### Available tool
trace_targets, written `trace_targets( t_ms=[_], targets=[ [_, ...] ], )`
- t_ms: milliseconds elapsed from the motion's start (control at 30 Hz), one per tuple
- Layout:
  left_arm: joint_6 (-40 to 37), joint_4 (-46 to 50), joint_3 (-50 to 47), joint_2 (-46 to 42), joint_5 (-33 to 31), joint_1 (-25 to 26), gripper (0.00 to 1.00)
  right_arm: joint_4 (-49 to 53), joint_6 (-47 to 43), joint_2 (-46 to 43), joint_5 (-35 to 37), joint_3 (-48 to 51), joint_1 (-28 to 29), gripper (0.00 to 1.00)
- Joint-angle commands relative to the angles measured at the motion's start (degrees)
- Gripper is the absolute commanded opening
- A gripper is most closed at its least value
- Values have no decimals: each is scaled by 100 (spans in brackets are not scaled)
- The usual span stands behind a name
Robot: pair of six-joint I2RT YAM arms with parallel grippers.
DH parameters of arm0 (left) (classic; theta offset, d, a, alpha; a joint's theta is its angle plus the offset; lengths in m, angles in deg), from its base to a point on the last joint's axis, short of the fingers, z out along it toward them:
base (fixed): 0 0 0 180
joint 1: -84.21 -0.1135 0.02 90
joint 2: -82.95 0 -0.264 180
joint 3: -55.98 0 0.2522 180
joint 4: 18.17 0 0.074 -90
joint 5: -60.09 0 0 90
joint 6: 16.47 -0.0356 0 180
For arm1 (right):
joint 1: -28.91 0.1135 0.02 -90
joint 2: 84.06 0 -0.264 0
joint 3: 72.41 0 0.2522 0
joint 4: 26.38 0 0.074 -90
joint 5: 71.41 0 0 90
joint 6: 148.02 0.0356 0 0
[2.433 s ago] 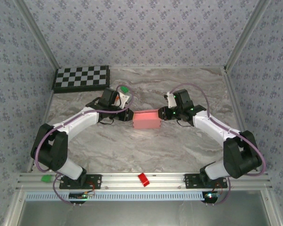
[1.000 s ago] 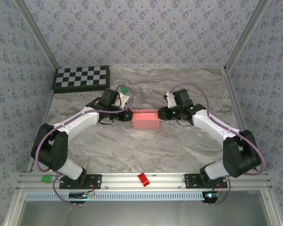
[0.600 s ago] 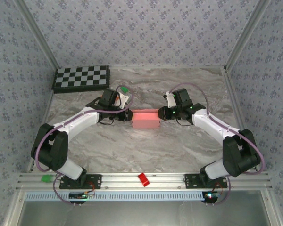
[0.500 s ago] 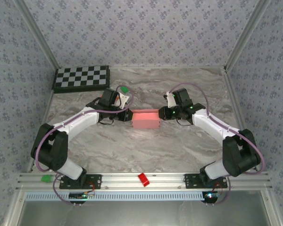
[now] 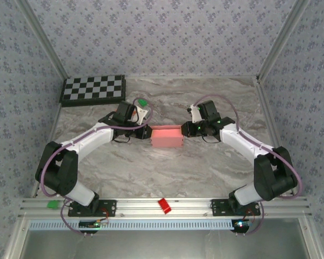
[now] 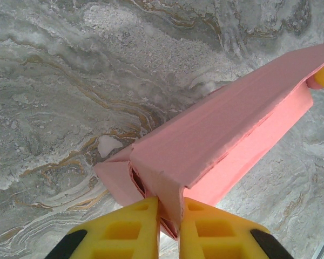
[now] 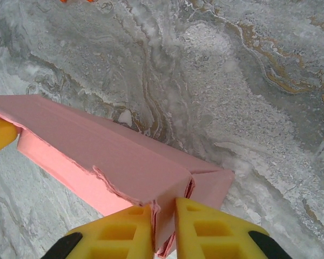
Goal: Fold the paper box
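Note:
The paper box [image 5: 167, 137] is a salmon-pink card folded into a long shallow box, held up above mid-table between both arms. My left gripper [image 5: 149, 133] is at its left end, and in the left wrist view its yellow fingers [image 6: 124, 229] are shut on the box's end flap [image 6: 170, 202]. My right gripper [image 5: 186, 130] is at the right end. In the right wrist view the yellow fingers [image 7: 210, 232] pinch the other end flap [image 7: 164, 221] of the paper box [image 7: 119, 162]. A triangular corner flap [image 7: 210, 186] sticks out beside it. The top panel's edge looks ragged.
A black-and-white checkerboard [image 5: 93, 89] lies at the back left. A small green bit [image 5: 142, 102] sits behind the left gripper. On the front rail are a red bit [image 5: 164, 205] and a green bit [image 5: 54, 204]. Patterned walls close three sides.
The right gripper has closed slightly on the box's right end. The left arm and the box have stayed put.

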Motion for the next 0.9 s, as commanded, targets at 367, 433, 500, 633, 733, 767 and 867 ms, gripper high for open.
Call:
trace_targets(
  t_ms=[367, 433, 500, 633, 733, 767, 867],
  targets=[
    [-51, 108, 166, 175, 21, 18, 15, 237, 56, 112, -274, -259, -12, 18],
    [-49, 116, 173, 179, 21, 13, 15, 254, 64, 114, -273, -269, -16, 18],
    [-58, 116, 173, 180, 19, 12, 15, 263, 69, 111, -291, -287, -27, 18],
    [-58, 127, 190, 192, 12, 16, 15, 274, 70, 126, -335, -303, -44, 18],
    [-64, 127, 190, 200, 13, 17, 15, 271, 70, 144, -367, -307, -52, 18],
    [-58, 127, 190, 198, 4, 17, 15, 277, 85, 151, -384, -312, -52, 19],
    [-57, 129, 189, 199, 2, 12, 15, 288, 86, 183, -411, -340, -60, 20]
  ],
)
